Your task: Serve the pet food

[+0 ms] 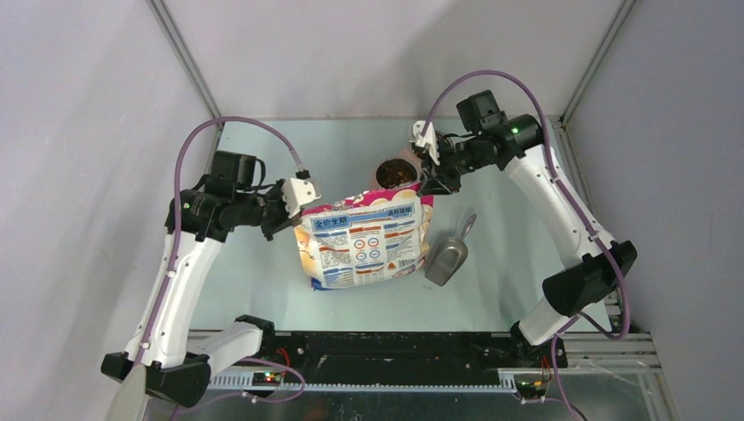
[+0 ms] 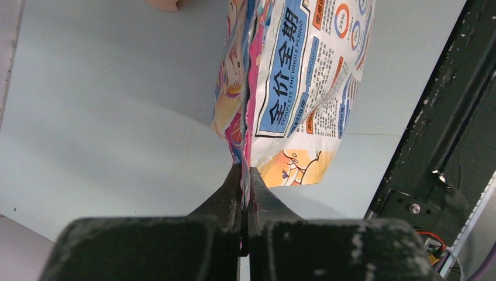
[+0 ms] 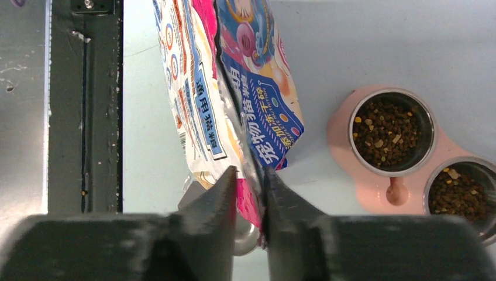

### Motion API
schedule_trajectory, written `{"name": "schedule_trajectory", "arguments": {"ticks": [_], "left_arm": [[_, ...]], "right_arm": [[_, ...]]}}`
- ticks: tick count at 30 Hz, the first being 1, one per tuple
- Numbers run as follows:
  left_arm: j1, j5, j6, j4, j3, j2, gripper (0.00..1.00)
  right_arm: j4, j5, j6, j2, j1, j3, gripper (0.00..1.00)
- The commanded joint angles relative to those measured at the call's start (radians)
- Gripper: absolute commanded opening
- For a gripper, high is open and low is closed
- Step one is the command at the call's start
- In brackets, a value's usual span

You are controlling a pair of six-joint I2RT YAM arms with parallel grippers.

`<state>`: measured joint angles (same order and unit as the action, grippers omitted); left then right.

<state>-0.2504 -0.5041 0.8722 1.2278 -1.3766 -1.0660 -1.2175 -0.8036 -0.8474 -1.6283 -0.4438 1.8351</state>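
Nearest your left wrist camera, the left gripper (image 2: 246, 171) is clamped tight on a top corner of the bag (image 2: 304, 88), its two black fingers meeting on the foil. Your right gripper (image 3: 250, 172) sits at the bag's opposite top corner. Its jaws stand narrowly apart with the pink edge between them, and you cannot tell whether they pinch it. Seen from above, the bag spans the gap between your two arms, printed face up, over the table (image 1: 254, 281). Pet food (image 3: 393, 129) lies in both steel bowls (image 3: 433, 132) of a pink feeder (image 3: 342, 132), which stands just behind the bag and near the right gripper. Note the metal scoop (image 1: 446, 260) lying on the table just to the right of the bag, handle pointing away from the arm bases, apart from both grippers
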Motion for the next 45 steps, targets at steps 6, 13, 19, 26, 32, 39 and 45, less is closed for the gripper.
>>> {"name": "schedule_trajectory", "arguments": {"ticks": [6,13,19,26,32,39,45], "left_arm": [[0.02,-0.06,-0.071,-0.006,-0.007,0.016,0.0],[0.021,-0.086,-0.146,-0.078,-0.012,0.021,0.0],[0.022,-0.069,-0.181,-0.092,-0.026,0.009,0.0],[0.023,-0.038,-0.176,-0.094,-0.014,0.019,0.0],[0.031,-0.032,-0.197,-0.111,0.003,0.023,0.0],[0.08,-0.043,-0.193,-0.109,0.01,0.019,0.0],[0.105,-0.05,-0.185,-0.094,0.006,0.016,0.0]], "right_arm": [[0.161,-0.015,0.038,0.036,-0.169,0.031,0.54],[0.219,-0.075,0.131,-0.189,-0.297,0.244,0.59],[0.203,-0.095,0.16,-0.272,-0.342,0.342,0.53],[0.073,-0.054,0.09,-0.262,-0.301,0.325,0.27],[-0.03,-0.052,0.037,-0.227,-0.226,0.318,0.04],[-0.116,-0.029,-0.003,-0.178,-0.143,0.292,0.0],[-0.16,-0.007,-0.032,-0.144,-0.067,0.276,0.03]]}}
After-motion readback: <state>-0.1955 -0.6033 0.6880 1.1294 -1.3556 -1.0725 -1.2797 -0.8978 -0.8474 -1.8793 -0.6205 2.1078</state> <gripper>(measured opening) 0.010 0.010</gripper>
